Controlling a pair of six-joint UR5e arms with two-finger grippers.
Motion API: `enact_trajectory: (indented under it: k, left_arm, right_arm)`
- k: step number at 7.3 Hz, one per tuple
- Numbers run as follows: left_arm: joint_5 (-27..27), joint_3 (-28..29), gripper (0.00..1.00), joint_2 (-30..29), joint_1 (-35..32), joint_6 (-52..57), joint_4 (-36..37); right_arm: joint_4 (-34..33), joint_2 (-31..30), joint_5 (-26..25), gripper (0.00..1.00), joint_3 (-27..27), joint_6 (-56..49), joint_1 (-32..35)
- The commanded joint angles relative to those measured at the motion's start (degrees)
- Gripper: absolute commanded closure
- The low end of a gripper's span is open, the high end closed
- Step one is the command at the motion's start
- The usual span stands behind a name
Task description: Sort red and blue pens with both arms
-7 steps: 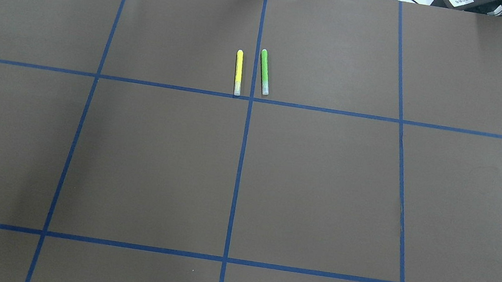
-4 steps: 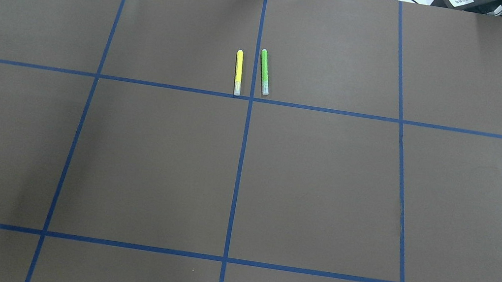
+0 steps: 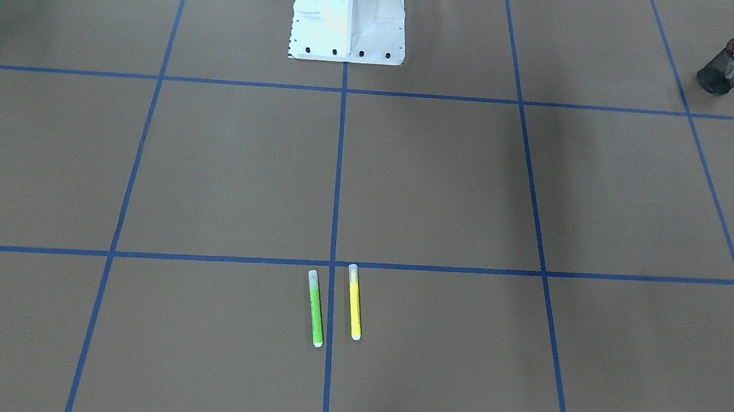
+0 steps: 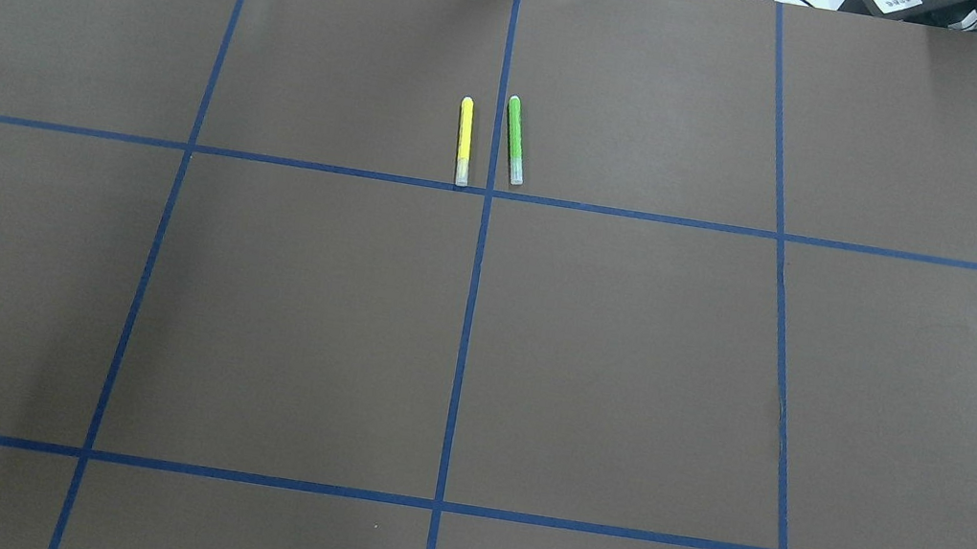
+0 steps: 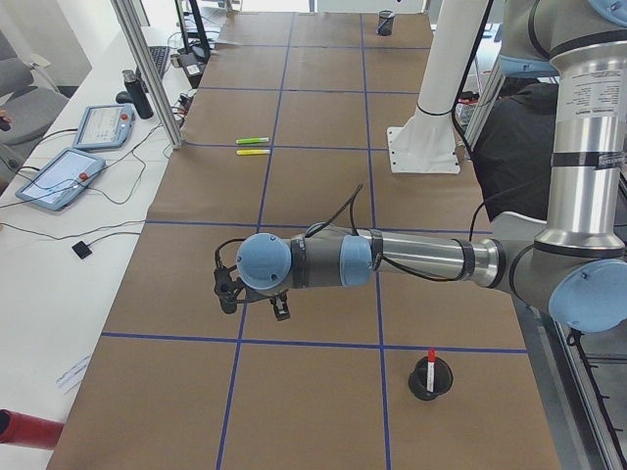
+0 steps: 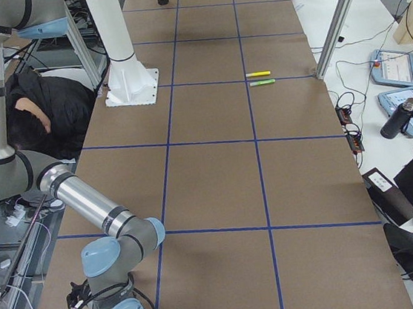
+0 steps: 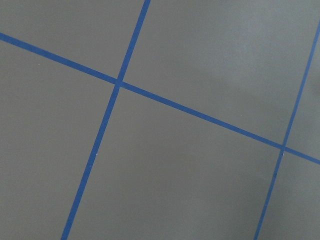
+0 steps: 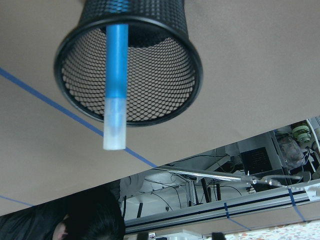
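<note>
Only the right wrist view shows fingertips, two at its bottom edge, so I cannot tell how far the left pair is parted or whether it holds anything. The left gripper appears only in the left side view, hanging under the left arm at centre frame over bare table. The right gripper otherwise appears only in the right side view, low in the lower left corner. In the right wrist view the blue pen stands inside a black mesh cup at upper left, with its translucent cap projecting past the rim and nothing touching it. The red pen stands upright in a second mesh cup at lower right of the left side view, apart from the left gripper. The green marker and yellow marker lie side by side in the upper centre of the overhead view, flanking the centre tape line and not touching. Assessment: both pens look sorted, and retreat is what is left. I would raise the right gripper along the pen's axis before any sideways travel, so the cap is not snagged. I would carry the left arm high past its cup and leave both markers alone.
</note>
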Motion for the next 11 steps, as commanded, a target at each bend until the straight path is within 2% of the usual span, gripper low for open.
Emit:
enact_trajectory:
  k: [1,3,4,5,6,7,8,9,10,11]
  left_arm:
    - [1.5,0.1,0.00,-0.1,0.1,0.1,0.0]
    - [2.1,1.0,0.00,-0.1,0.3,0.1,-0.1]
    - [2.1,1.1,0.00,0.0,0.3,0.2,-0.1]
    - [2.1,1.9,0.00,-0.1,0.3,0.4,-1.8]
    - [2.1,4.0,0.00,-0.6,0.5,0.2,-7.9]
    - [2.2,6.3,0.00,-2.3,0.9,0.1,-10.2]
    - [4.0,7.0,0.00,-4.4,0.9,-0.1,-10.2]
    - [13.6,6.3,0.00,-5.6,1.4,-0.2,-10.4]
    - [16.5,5.9,0.00,-5.7,3.1,-0.2,-11.1]
    - [23.6,4.8,0.00,-5.8,4.8,-0.5,-12.5]
  right_arm:
    - [9.0,4.6,1.6,0.00,1.0,7.4,0.0]
    - [13.3,10.7,1.7,0.00,5.3,11.6,-0.3]
    - [18.1,11.0,1.9,0.00,8.5,11.7,-0.9]
    - [24.7,11.0,5.9,0.00,9.8,11.7,-1.0]
    - [31.3,11.0,11.0,0.00,9.9,12.0,-3.3]
    - [36.0,11.1,13.0,0.00,11.0,14.2,-6.7]
    - [36.6,12.1,15.3,0.00,13.6,19.3,-12.1]
    - [36.6,15.0,18.8,0.00,15.7,32.1,-15.1]
    - [36.7,17.7,19.9,0.00,17.0,40.9,-18.7]
    - [37.8,19.0,19.9,0.00,17.1,41.9,-20.3]
